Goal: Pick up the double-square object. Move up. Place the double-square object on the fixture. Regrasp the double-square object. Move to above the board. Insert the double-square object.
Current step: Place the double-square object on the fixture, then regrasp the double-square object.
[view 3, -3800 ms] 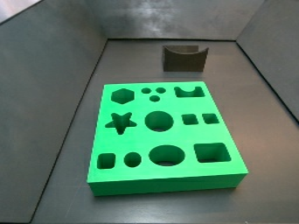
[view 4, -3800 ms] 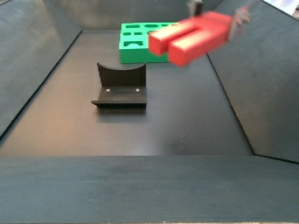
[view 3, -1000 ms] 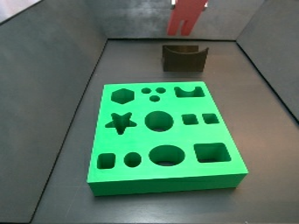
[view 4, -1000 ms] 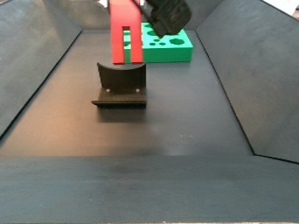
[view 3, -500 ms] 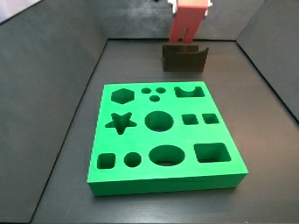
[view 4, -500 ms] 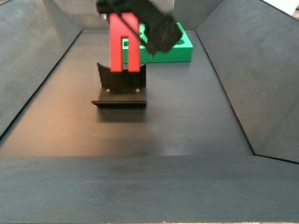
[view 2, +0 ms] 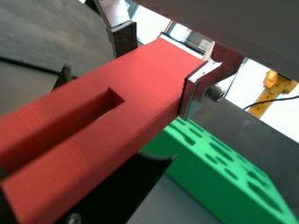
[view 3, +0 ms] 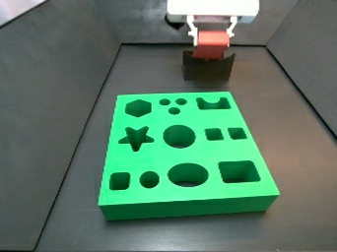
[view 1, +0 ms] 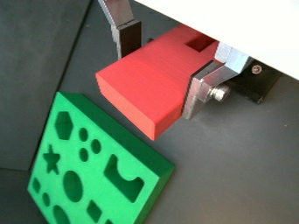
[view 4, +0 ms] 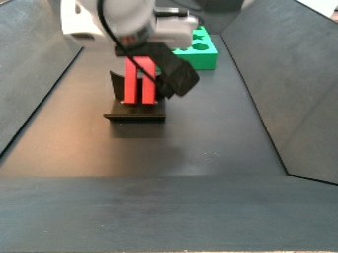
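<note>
Fixture (view 4: 133, 107) on dark floor, near | double-square object (view 4: 140, 79) tilted, lowered into its notch | gripper (view 3: 212, 32) fingers (view 1: 212, 83) clamped on the block | release only once seated square | board (view 3: 184, 150) lies beyond, untouched.

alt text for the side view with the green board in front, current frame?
The gripper holds the red double-square object at a slant, its lower end at the notch of the dark fixture by the far wall. The green board, with star, hexagon, round and square holes, lies in front on the dark floor, all its holes empty.
</note>
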{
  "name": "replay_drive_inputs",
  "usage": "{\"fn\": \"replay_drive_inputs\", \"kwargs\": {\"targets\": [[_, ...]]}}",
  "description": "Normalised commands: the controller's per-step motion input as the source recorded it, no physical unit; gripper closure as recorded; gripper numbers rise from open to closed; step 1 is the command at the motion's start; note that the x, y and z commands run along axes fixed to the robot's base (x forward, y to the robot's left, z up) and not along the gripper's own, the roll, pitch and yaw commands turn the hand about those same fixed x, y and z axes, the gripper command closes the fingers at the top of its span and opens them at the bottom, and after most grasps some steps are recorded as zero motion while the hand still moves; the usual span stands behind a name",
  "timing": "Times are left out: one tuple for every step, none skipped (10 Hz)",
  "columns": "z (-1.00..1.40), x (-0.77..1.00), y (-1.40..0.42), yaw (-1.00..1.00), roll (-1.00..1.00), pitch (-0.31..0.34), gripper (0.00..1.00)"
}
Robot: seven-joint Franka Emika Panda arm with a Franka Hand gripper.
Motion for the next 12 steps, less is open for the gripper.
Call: {"fn": "replay_drive_inputs", "kwargs": {"targets": [[-0.36,0.07,0.0,0.08,-0.06,-0.055,1.0],[-0.19,0.06,-0.01,0.07,-0.06,-0.023,1.0],[0.0,0.0,0.0,0.0,0.0,0.0,0.0],[1.0,0.0,0.0,0.0,-0.06,0.067,0.0],[1.0,0.0,0.0,0.0,-0.06,0.066,0.0],[1.0,-0.01,0.01,-0.01,-0.02,0.071,0.0],[1.0,-0.02,0.01,-0.02,0.01,0.071,0.0],[1.0,-0.02,0.01,-0.03,0.02,0.07,0.0],[0.92,-0.02,0.01,-0.03,0.03,0.071,0.0],[0.67,-0.02,0.01,-0.04,0.03,0.069,0.0],[0.42,-0.02,0.01,-0.05,0.03,0.058,0.0],[0.23,-0.02,0.01,-0.05,0.03,0.054,0.0]]}}
